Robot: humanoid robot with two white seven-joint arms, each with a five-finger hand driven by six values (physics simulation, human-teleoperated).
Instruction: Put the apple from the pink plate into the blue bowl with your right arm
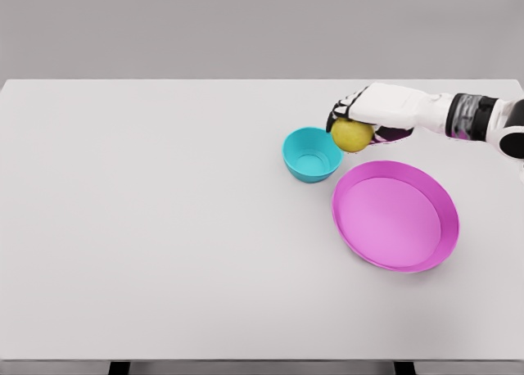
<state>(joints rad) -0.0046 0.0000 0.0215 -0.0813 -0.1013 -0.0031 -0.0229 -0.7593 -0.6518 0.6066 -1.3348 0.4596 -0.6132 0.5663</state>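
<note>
Head view: one apple [352, 135], one bowl [311, 155], one plate [396, 216].

one apple [352, 135], one blue bowl [311, 155], one pink plate [395, 216], one hand [368, 113]

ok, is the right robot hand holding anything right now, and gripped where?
Yes. The right robot hand holds the yellow apple, fingers wrapped over its top and far side, its lower front exposed. It sits just right of the blue bowl, off the pink plate.
</note>
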